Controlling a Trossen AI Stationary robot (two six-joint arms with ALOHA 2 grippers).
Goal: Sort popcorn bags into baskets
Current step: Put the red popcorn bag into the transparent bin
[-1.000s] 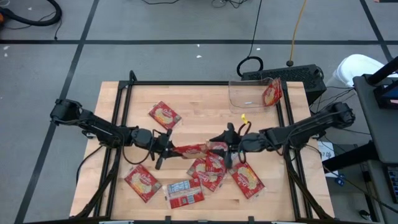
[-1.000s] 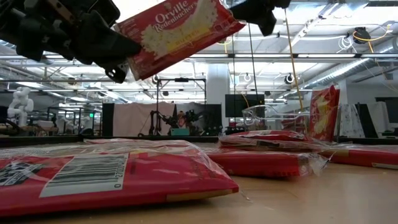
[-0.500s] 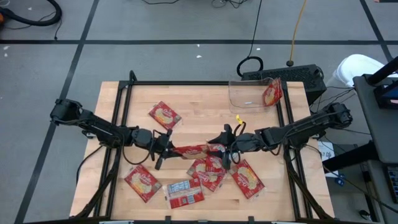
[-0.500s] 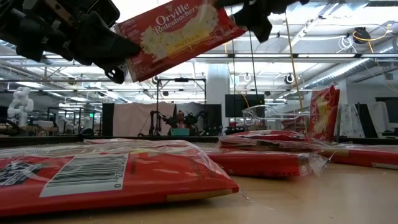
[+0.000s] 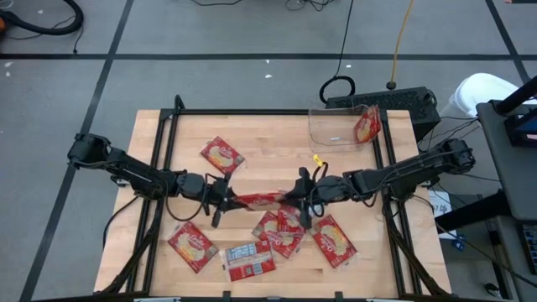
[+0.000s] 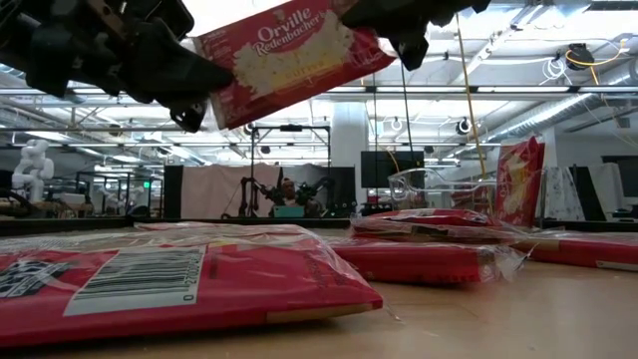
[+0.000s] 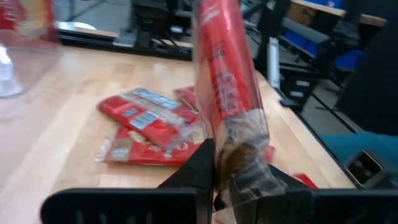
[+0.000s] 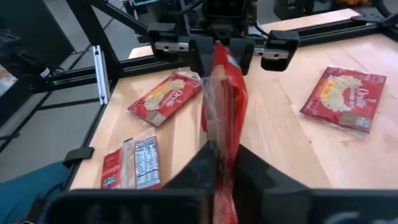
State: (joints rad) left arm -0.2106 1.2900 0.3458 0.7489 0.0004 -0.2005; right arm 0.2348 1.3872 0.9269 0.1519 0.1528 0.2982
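A red popcorn bag [image 5: 262,200] hangs in the air above the middle of the table, spanning my two grippers. My left gripper [image 5: 225,200] is shut on its left end and my right gripper [image 5: 300,201] is shut on its right end. In the low view the bag [image 6: 289,60] shows its printed face to the near side. The clear basket [image 5: 336,127] stands at the far right, with one bag [image 5: 367,124] leaning upright against its right wall. Several more bags lie flat on the table, among them a small pile [image 5: 281,231] below the held bag. My left gripper pinches the bag's left end [image 7: 235,149] between its two fingers, coming level from the table's left. The bag stands on edge, lifted clear of the table. My right gripper pinches the bag's right end [image 8: 219,138] between its two fingers, coming level from the table's right. The bag stretches on edge from it to the other gripper, its right end a little higher in the low view.
Single bags lie at the far left [image 5: 221,155], near left [image 5: 193,247], near middle [image 5: 250,260] and near right [image 5: 334,239]. A black frame [image 5: 252,111] runs around the tabletop. Bare wood lies between the held bag and the basket.
My right gripper has stayed at the held bag's right end, and has shut on it. The bag has stayed in the air, and my left gripper has kept its hold.
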